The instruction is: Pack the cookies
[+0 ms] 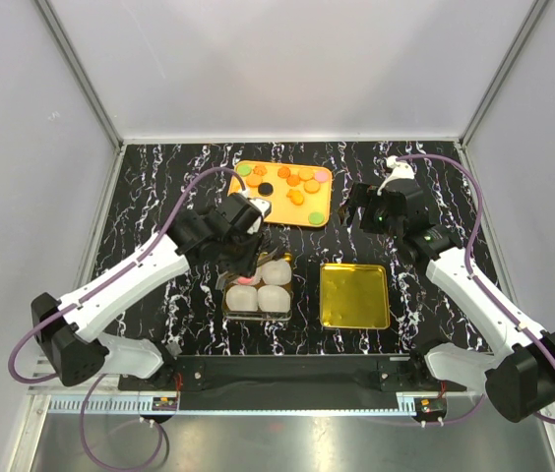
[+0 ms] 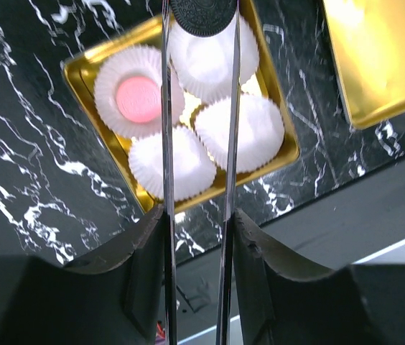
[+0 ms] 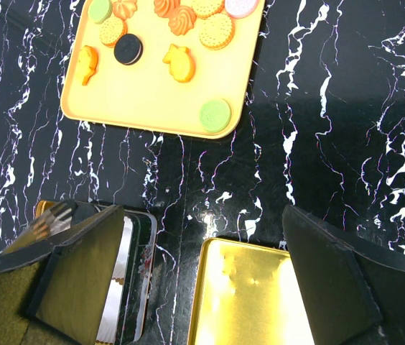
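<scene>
One pink cookie [image 2: 138,98] is cupped, the left end effector [image 2: 201,21] pinches a black cookie [image 2: 202,14] over the tin [image 2: 80,72], the right end effector [image 3: 202,244] gapes empty, and most cookies [image 1: 292,180] lie at 12 o'clock on the orange tray [image 1: 287,215].

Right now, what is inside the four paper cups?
One cup holds a pink cookie; two look empty. The black cookie in the left gripper covers part of the fourth.

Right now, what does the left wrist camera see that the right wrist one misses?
Only the left wrist: four white paper cups in a gold square tin, a round pink cookie in one, a round black cookie pinched in the left claw. Only the right wrist: the orange tray of loose cookies. Both: the shiny gold square lid and the black marbled table.
</scene>
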### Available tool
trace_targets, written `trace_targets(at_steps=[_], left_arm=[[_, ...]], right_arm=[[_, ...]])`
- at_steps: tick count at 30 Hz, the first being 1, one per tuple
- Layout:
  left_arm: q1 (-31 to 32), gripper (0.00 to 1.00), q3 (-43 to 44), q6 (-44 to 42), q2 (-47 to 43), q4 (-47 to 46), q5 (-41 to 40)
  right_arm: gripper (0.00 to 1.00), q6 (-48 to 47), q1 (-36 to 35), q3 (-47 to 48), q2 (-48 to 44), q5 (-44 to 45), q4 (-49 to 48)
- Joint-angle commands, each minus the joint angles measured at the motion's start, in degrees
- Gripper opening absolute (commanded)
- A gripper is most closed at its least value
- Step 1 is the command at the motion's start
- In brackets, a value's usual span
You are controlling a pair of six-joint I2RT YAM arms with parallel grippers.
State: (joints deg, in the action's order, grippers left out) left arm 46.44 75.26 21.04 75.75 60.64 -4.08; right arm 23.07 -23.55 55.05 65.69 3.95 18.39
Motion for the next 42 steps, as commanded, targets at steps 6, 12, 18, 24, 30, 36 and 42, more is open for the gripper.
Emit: trace_targets(at_steps=[6,12,18,24,30,36,42], left_arm=[[3.0,0.42,-4.8,3.0,-3.7,-1.5,0.9],[4.2,0.42,-6.5,3.7,-3.0,-3.2,1.0],[4.6,0.45,-6.9,3.4,-2.2,-3.8,0.8],[4.7,0.48,-6.8,3.4,-2.2,-3.7,0.6],[4.9,0.52,-6.9,3.3,-2.4,-3.4,0.7],[5.2,0.51,-5.0,2.5,-3.1,-1.8,1.3],[5.1,0.51,1.0,1.2,-3.9,0.7,3.5]], right_arm=[[1.0,-1.0,0.3,0.9,-0.3,1.4,-1.2],[1.0,-0.9,0.3,0.9,0.0,1.2,-1.2],[1.0,-1.0,0.3,0.7,-0.3,1.1,-1.2],[1.0,-0.9,0.3,0.8,-0.2,1.1,-1.1],[1.0,-0.9,0.3,0.7,-0.5,1.2,-1.3],[1.0,-0.9,0.3,0.9,-0.3,1.0,-1.2],[1.0,-0.9,0.3,0.8,-0.3,1.1,-1.1]])
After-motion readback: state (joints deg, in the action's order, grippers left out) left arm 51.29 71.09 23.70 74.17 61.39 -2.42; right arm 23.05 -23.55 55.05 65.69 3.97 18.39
